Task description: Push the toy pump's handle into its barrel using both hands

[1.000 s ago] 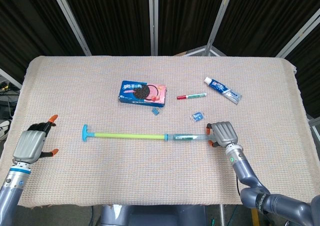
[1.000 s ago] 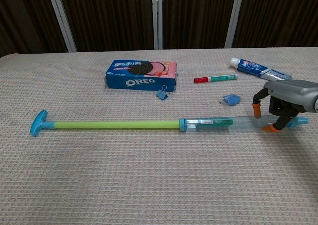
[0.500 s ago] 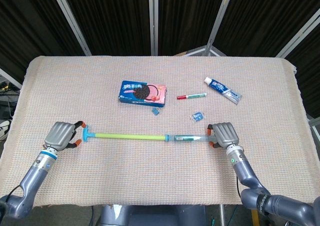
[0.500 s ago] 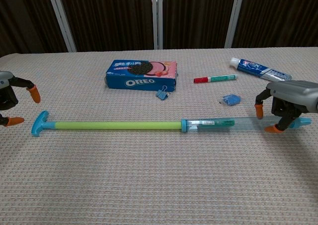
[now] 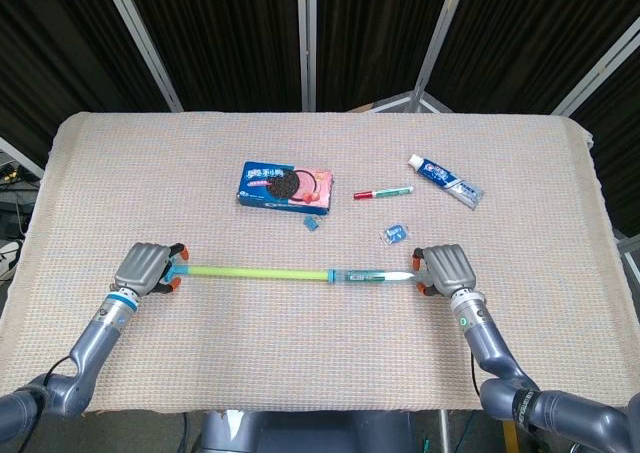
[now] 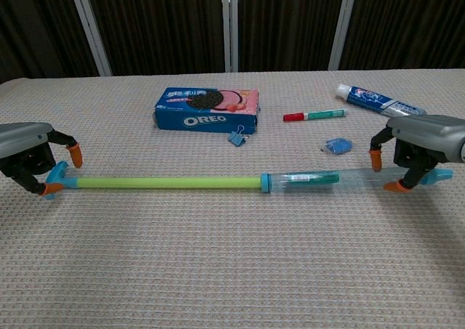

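Head view: toy pump (image 5: 300, 272) lying flat across the near half of the table (image 5: 320, 373), long axis left to right. Yellow-green handle rod (image 5: 255, 271) extended well out of the clear barrel (image 5: 375, 274); blue collar (image 5: 331, 273) where rod meets barrel. Left hand (image 5: 146, 268) at the blue T-grip (image 5: 179, 264), orange-tipped fingers curled around it on both sides, gripping. Right hand (image 5: 448, 269) at the far end of the barrel, fingers closed around it.

Chest view: left hand (image 6: 25, 155) straddling the T-grip (image 6: 57, 176), one fingertip behind and one in front. Right hand (image 6: 425, 136) arched over the barrel end (image 6: 436, 175), fingertips down on either side; gripping. Green plunger (image 6: 312, 176) visible inside the barrel (image 6: 349, 175).

Behind the pump: Oreo box (image 6: 207, 109), binder clip (image 6: 237, 136) just in front of it, red-and-green marker (image 6: 313, 115), small blue packet (image 6: 336, 146), toothpaste tube (image 6: 378, 100) far right.
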`<act>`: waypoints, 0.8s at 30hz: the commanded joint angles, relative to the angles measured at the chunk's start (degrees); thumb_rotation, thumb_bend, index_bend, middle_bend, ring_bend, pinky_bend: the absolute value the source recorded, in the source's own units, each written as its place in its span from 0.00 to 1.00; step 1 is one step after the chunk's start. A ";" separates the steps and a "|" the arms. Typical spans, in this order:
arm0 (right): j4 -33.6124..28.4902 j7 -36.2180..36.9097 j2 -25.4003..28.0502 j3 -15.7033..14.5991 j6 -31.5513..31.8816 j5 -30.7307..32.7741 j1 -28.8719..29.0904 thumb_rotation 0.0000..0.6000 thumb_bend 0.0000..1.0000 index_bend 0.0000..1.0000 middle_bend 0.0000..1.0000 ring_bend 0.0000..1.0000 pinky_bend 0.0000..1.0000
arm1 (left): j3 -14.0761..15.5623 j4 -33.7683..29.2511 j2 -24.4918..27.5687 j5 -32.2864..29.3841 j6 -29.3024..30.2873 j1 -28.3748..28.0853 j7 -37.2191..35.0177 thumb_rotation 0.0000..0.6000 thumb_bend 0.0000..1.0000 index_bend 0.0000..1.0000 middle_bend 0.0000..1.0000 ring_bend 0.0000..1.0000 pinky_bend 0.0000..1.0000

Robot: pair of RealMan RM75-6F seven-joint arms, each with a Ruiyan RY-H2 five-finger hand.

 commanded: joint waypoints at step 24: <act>-0.53 1.13 1.22 -0.27 0.55 -0.47 -0.37 1.00 0.45 0.64 1.00 1.00 1.00 | 0.85 4.16 -3.79 -2.27 -1.23 -1.64 1.18 1.00 0.42 0.51 0.92 0.87 1.00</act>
